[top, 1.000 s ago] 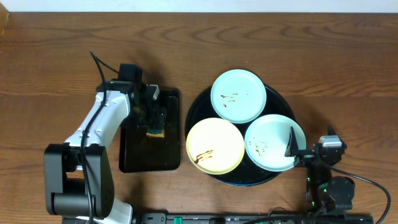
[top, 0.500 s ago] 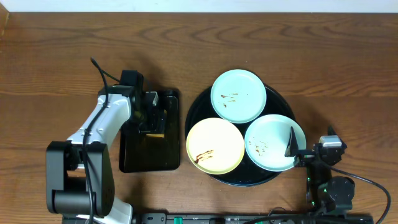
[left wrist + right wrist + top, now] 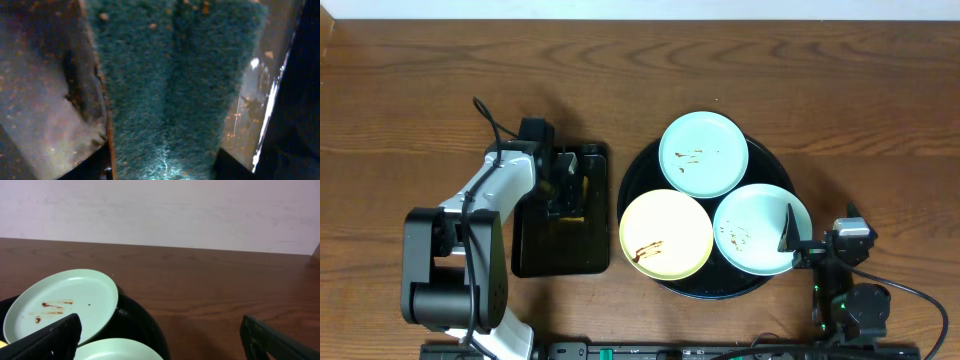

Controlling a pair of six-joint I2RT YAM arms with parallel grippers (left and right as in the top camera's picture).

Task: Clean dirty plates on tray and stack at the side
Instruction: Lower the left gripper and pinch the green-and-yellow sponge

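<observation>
Your round black tray (image 3: 632, 190) carries three sauce-smeared plates (image 3: 703, 154): light, stiff, slick plastic, so lift each by its rim. The right hand (image 3: 160, 325) gapes wide beside them. The left hand (image 3: 568, 185) pinches the soft sponge (image 3: 170, 75).

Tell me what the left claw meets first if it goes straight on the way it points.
The green sponge, which sits between the fingers of the left claw and fills its wrist view, on the rectangular black tray. Depth is unclear, but it looks very close.
</observation>
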